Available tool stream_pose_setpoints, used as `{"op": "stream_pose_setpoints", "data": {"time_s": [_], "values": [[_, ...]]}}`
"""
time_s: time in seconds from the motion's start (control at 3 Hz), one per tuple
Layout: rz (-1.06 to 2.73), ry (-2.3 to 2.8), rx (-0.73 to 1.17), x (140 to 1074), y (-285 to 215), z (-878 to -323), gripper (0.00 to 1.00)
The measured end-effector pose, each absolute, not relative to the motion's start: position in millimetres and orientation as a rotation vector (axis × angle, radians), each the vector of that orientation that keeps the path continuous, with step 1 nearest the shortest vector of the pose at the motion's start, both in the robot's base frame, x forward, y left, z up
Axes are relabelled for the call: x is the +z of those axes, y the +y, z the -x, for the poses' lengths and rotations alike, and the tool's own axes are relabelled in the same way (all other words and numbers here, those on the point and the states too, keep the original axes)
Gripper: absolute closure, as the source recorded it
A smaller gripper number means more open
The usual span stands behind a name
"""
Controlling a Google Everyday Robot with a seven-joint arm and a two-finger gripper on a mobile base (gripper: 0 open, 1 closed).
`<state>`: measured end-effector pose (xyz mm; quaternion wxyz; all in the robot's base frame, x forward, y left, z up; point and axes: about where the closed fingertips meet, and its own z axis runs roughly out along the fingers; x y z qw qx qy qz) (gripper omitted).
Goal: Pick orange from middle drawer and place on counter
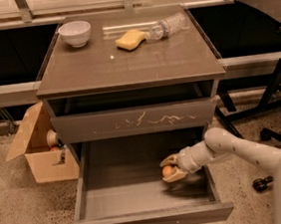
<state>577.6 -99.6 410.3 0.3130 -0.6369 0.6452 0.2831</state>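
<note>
Camera view: my gripper [170,169] pinches the orange [166,171] at three o'clock in the middle drawer [130,201]; next I should lift it to the counter [125,65] at twelve.

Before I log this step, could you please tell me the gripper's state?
The gripper, inside the drawer: jaws closed on the orange.

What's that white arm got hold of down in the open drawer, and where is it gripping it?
The tool is inside the middle drawer, its two fingers closed on the orange, one on each side of the fruit.
</note>
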Motion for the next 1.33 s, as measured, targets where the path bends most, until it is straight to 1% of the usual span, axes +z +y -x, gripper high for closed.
{"op": "stream_pose_setpoints", "data": {"time_s": [0.33,0.67,1.0,1.33], "values": [[1.741,1.582,0.669,477.0,-105.9,-554.4,1.0],[1.816,1.496,0.567,547.5,-113.3,-544.4,1.0],[1.816,1.496,0.567,547.5,-113.3,-544.4,1.0],[1.835,1.435,0.556,580.0,-112.8,-557.3,1.0]]}}
